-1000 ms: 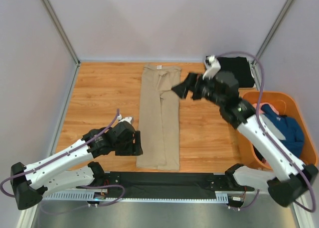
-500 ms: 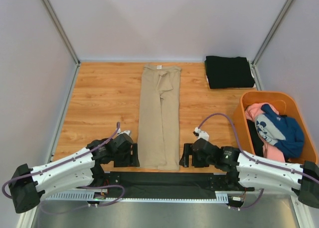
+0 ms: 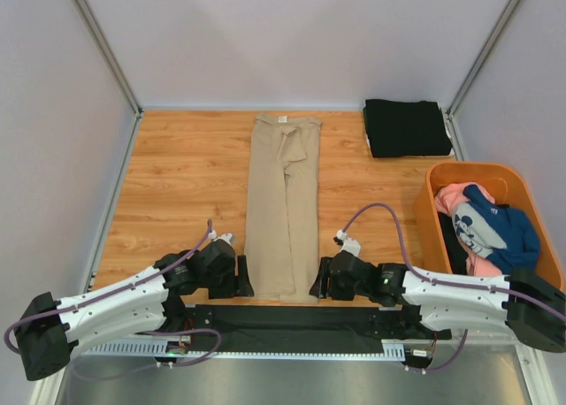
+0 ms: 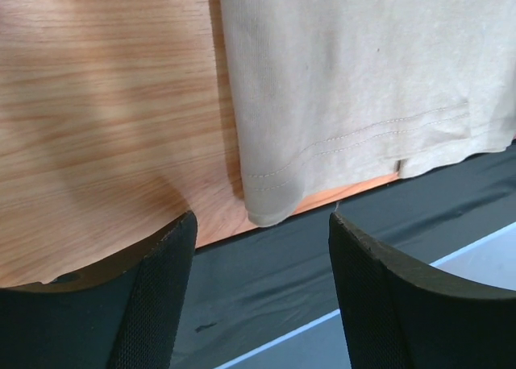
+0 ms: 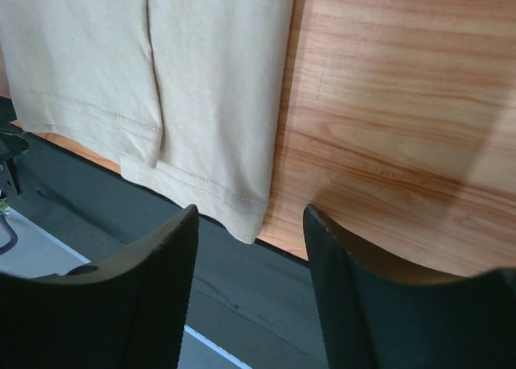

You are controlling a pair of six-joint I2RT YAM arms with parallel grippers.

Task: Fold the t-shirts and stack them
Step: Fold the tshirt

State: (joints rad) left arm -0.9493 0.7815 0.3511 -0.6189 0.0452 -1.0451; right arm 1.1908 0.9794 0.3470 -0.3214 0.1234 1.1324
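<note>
The tan t-shirt (image 3: pixel 283 202) lies folded into a long strip down the middle of the table, its hem at the near edge. My left gripper (image 3: pixel 242 278) is at the hem's left corner and my right gripper (image 3: pixel 317 281) at its right corner, both open and low over the table. In the left wrist view the hem corner (image 4: pixel 270 212) sits between the open fingers of the left gripper (image 4: pixel 262 216), not pinched. In the right wrist view the other hem corner (image 5: pixel 246 224) lies just ahead of the right gripper (image 5: pixel 251 209). A folded black t-shirt (image 3: pixel 407 127) rests at the back right.
An orange tub (image 3: pixel 495 173) at the right holds a pink t-shirt (image 3: pixel 451 197) and a blue cartoon-print one (image 3: pixel 495 228). A black strip (image 3: pixel 292 321) runs along the table's near edge, under both grippers. Bare wood (image 3: pixel 186 175) lies left of the tan shirt.
The right arm swung from beside the black shirt at the back down to the tan shirt's near right corner, and its jaws narrowed. The left gripper edged toward the near left corner.
</note>
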